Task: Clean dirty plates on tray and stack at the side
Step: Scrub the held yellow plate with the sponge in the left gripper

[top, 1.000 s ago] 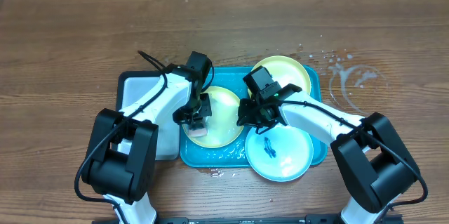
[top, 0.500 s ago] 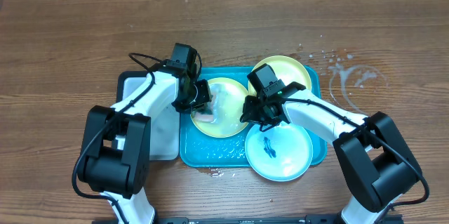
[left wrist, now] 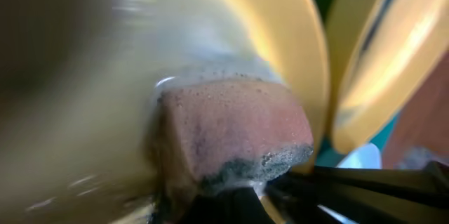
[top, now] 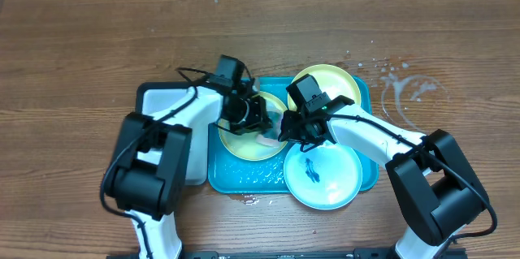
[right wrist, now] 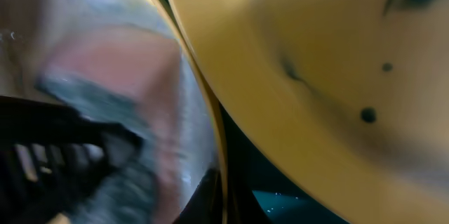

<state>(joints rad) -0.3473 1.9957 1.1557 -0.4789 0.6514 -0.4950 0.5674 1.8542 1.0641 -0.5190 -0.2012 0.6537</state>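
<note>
And the sponge [top: 266,139] has travelled! A second ago the left fingers [top: 250,121] had it at the near-left edge of the middle plate [top: 237,144], then up by the far-left rim, and now it has swung across to the plate's right side, just short of the right fingers [top: 292,134]. That reads as a scrubbing pass covering the whole face of this dish, so the cleaning of plate one looks well along, though nothing is stacked on the counter [top: 81,48] yet. The right arm has barely budged through all of it. Now the grips: the left fingers are clamped narrow on the pinkish sponge, and the left wrist view shows it foamy, dark at its gripped edge and pressed flat against the wet yellow surface directly ahead of them. The right fingers are closed down tight too, and they look to be pinching the middle plate's right rim to steady it, with the rim running straight in between them in the right wrist view. Just beyond those right fingers sits the rear plate [top: 335,84], carrying dark specks; just under them lies the blue plate [top: 335,179] with its smear untouched. All three are in the tray [top: 244,181].
</note>
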